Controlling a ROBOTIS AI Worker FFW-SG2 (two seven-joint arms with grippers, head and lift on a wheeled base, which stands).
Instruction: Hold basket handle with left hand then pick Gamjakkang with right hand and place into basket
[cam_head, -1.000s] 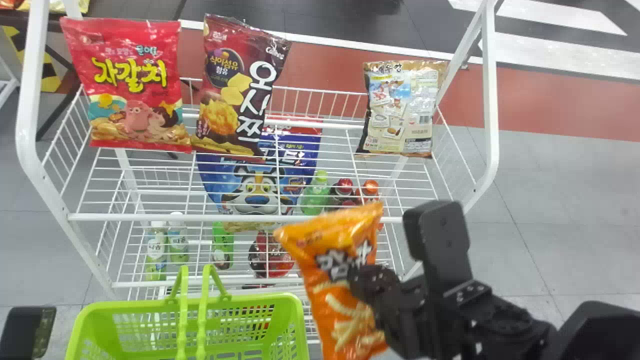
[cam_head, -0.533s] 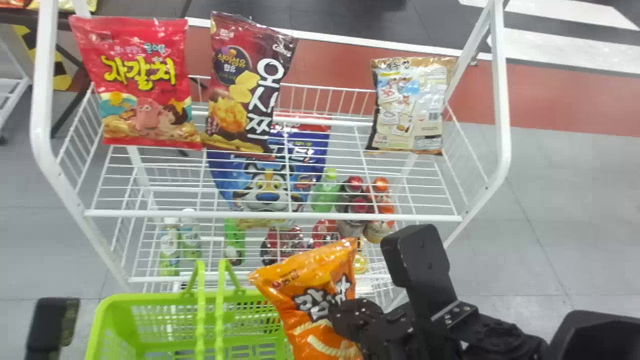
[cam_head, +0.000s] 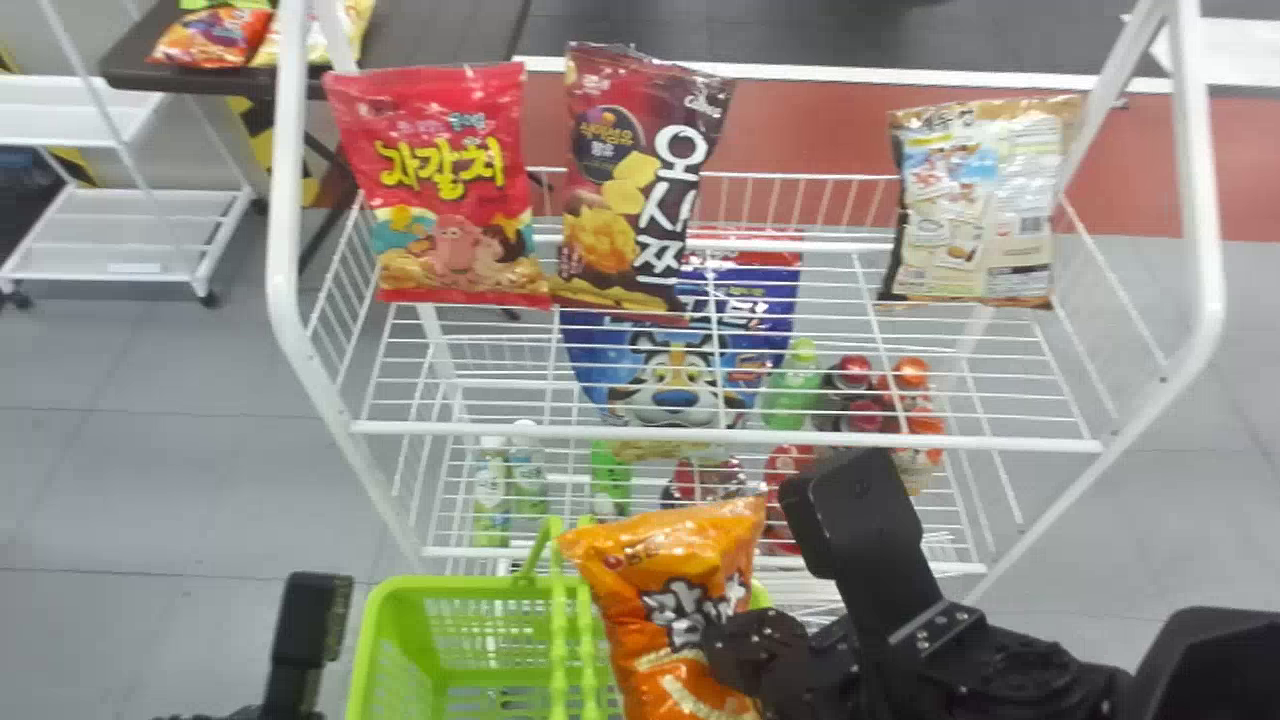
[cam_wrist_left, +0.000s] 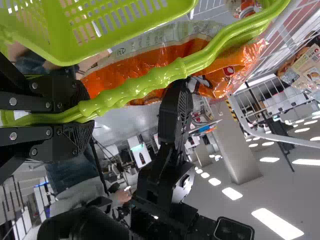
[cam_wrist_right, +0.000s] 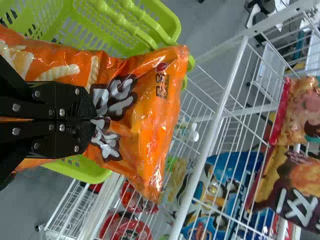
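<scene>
Snack count: one Gamjakkang (cam_head: 665, 545), plus three bags standing in the rack's top tier: red bag (cam_head: 445, 175) at 10 o'clock, dark red bag (cam_head: 600, 220) at 12, tan bag (cam_head: 975, 210) at 2
Basket count: just one green basket (cam_head: 440, 585), around 7 o'clock, with two handles (cam_head: 558, 640)
Right hand (cam_head: 735, 650): in from 5 o'clock, pinched narrow on the Gamjakkang's front, fingers side by side
Left hand (cam_head: 310, 620): down at 8 o'clock; the left wrist view has it clamped narrow around both handles
Where's the Gamjakkang: in the right hand at 6 o'clock, top end up and a bit tilted, near the basket's 3 o'clock side. Can't tell if it's touching the rim tbh
White rack (cam_head: 500, 430): below the top tier there's one big blue bag (cam_head: 640, 360) and a green bottle (cam_head: 795, 390) at its 3 o'clock
</scene>
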